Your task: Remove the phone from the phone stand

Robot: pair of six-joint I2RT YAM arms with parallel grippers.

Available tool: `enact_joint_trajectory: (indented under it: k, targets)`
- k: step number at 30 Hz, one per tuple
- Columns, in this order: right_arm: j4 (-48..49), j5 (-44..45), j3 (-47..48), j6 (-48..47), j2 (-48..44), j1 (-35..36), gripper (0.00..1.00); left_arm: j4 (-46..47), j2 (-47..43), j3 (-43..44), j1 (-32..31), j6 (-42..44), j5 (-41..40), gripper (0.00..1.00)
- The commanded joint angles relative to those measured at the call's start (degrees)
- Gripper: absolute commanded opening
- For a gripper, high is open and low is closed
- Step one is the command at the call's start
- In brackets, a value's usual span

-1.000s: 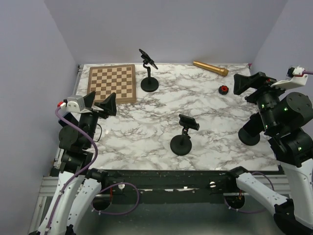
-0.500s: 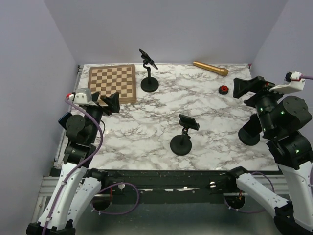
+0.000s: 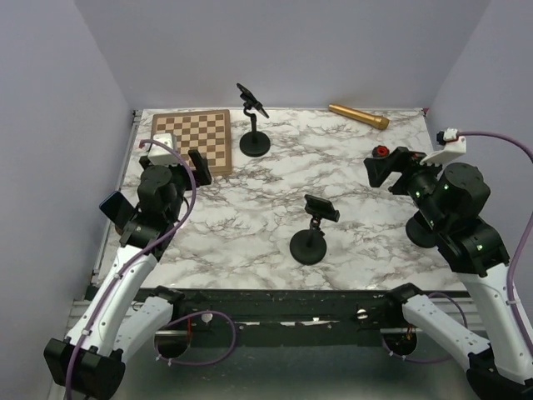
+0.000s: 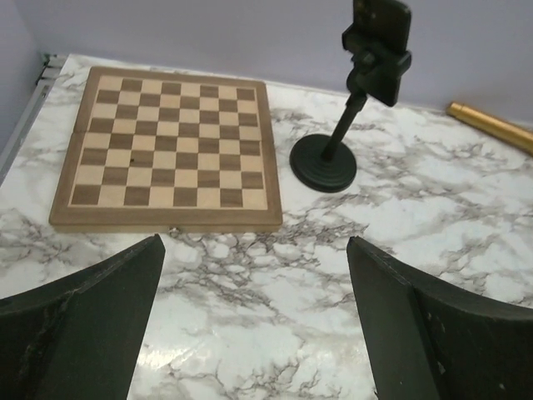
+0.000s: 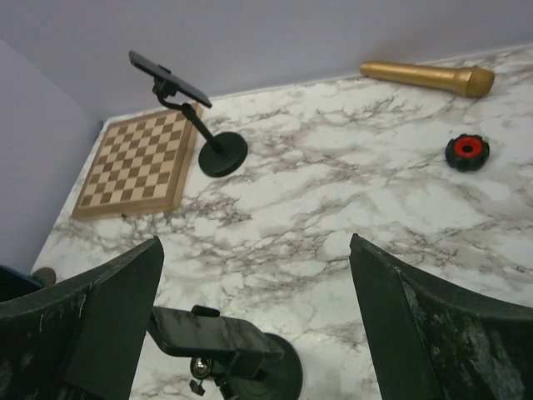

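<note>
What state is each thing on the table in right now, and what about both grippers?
Phone: tilted, clamped on top of its stand.
Far stand: upright on its round base.
Near stand: upright; what its cradle holds is unclear.
Chessboard: open, lying flat.
Gold cylinder: lying on its side.
Red knob: lying flat.
Left gripper: open, empty.
Right gripper: open, empty.

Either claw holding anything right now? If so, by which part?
Nothing is held. Left claw and right claw are both open and empty.
</note>
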Motion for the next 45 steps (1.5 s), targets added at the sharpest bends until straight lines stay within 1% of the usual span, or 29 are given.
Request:
enact_joint_trajectory:
  k: [1,5,7,8,11,12,14,16,17,20,22,25,27,30,33,36,40,45]
  targets:
    - [1.79,-7.59,-3.37,1.95,-1.49,-0.25,1.0,-8.07,0.86,2.33,-1.17,-1.31,-11.4,0.99]
    - [2.88,-10.55,-6.24,2.2,-2.91,-0.23,1.0,-17.73,4.71,5.93,-0.38,-4.33,-19.31,0.98]
    - [3.18,-11.45,-7.05,1.57,-3.44,-0.23,1.0,-21.48,6.5,7.46,2.15,-5.01,-19.45,0.99]
    - [2.97,-11.02,-7.16,1.14,-3.75,-0.23,1.0,-22.58,7.13,7.7,3.97,-5.37,-18.15,0.99]
    - [3.26,-9.94,-7.42,-0.01,-5.22,-0.23,1.0,-25.16,8.78,8.17,13.32,-8.69,-12.16,0.98]
    - [3.53,-9.95,-7.58,-0.65,-5.74,-0.23,1.0,-25.7,9.42,8.14,15.8,-10.1,-11.63,0.99]
    - [3.89,-9.95,-7.7,-1.45,-6.51,-0.27,1.0,-26.95,11.3,8.57,20.8,-12.37,-14.3,0.99]
    - [3.67,-10.39,-7.57,-1.66,-6.74,-0.23,1.0,-28.52,13.88,9.51,22.68,-14.36,-20.03,0.98]
    - [3.37,-10.55,-7.46,-1.63,-6.77,-0.23,1.0,-28.82,15.37,9.86,23.29,-14.68,-21.83,0.99]
    - [3.19,-12.44,-7.34,-0.86,-6.99,-0.23,1.0,-29.49,19.0,11.72,25.27,-15.21,-22.17,0.99]
    - [3.17,-13.96,-7.26,-0.28,-7.02,-0.23,1.0,-30.24,21.21,12.84,26.09,-16.46,-24.16,0.99]
    - [2.64,-16.02,-6.05,0.6,-6.54,-0.23,1.0,-30.54,22.83,13.61,26.98,-17.71,-27.57,0.99]
    - [1.94,-17.4,-4.7,0.83,-6.01,-0.23,1.0,-29.17,23.04,12.88,27.39,-17.72,-28.97,0.98]
    - [1.9,-19.0,-3.44,0.84,-5.22,-0.23,1.0,-26.05,22.91,11.1,28.98,-17.86,-28.04,0.99]
    - [2.57,-20.64,-2.92,0.64,-3.37,-0.23,1.0,-29.26,23.4,12.28,30.28,-22.1,-27.48,0.99]
    - [2.6,-21.39,-2.1,1.61,-1.17,-0.24,1.0,-29.52,23.07,11.84,30.32,-24.16,-26.91,0.99]
    - [3.83,-23.03,-2.07,4.23,-0.42,-0.23,1.0,-28.56,23.1,10.66,30.98,-24.95,-28.42,0.99]
    - [4.5,-22.96,-1.99,6.53,-0.43,-0.23,1.0,-26.8,24.72,9.99,32.48,-24.5,-26.02,0.98]
